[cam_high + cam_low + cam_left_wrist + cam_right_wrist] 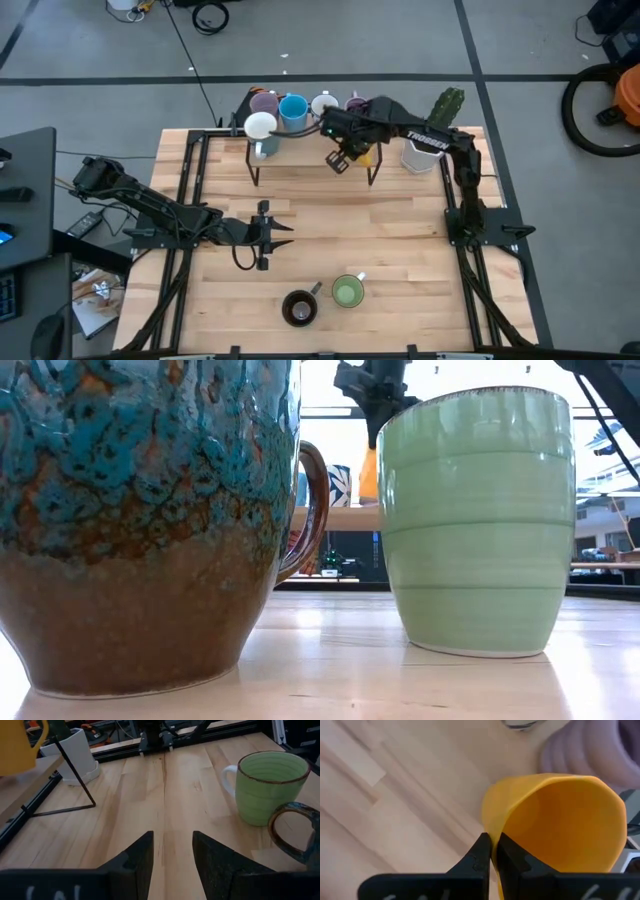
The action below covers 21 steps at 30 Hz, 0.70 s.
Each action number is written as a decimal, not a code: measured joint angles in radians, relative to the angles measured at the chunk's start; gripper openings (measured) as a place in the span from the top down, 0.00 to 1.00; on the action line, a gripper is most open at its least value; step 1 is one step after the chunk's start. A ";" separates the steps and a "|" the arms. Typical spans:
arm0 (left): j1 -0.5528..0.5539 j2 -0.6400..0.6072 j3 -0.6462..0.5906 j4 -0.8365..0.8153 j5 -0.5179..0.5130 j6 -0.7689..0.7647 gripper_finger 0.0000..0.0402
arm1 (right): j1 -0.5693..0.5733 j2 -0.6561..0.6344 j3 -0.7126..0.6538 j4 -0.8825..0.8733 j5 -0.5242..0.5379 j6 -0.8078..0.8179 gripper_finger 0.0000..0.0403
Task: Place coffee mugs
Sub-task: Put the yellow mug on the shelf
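Note:
My right gripper (493,852) is shut on a yellow coffee mug (555,825) over the front edge of a low wooden rack (310,150) at the table's far side. On that rack stand lilac (265,100), blue (293,110) and white (260,127) mugs, plus another white (324,104) and another lilac one (590,750). A dark brown mug (299,308) and a green mug (347,291) stand upright on the table near its front edge. My left gripper (172,855) hovers open over the table's middle, pointing right, past those two, with nothing between its fingers. My right gripper pinches the yellow mug's rim wall (492,837) between its two fingers, one finger (512,862) inside the mug and one (477,857) outside. The fingers come steeply from above. The mug hangs tilted below them, close above the rack's shelf (340,518).
A white faceted pot with a green cactus (425,150) stands right of the rack. The rack's thin black legs (75,780) reach the table. Bare wood lies between the rack and the two front mugs. Black rails (190,190) run along the table's sides.

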 joint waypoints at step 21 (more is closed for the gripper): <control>0.000 0.000 0.000 -0.008 0.000 -0.007 0.65 | -0.084 -0.001 -0.041 0.004 -0.053 -0.019 0.87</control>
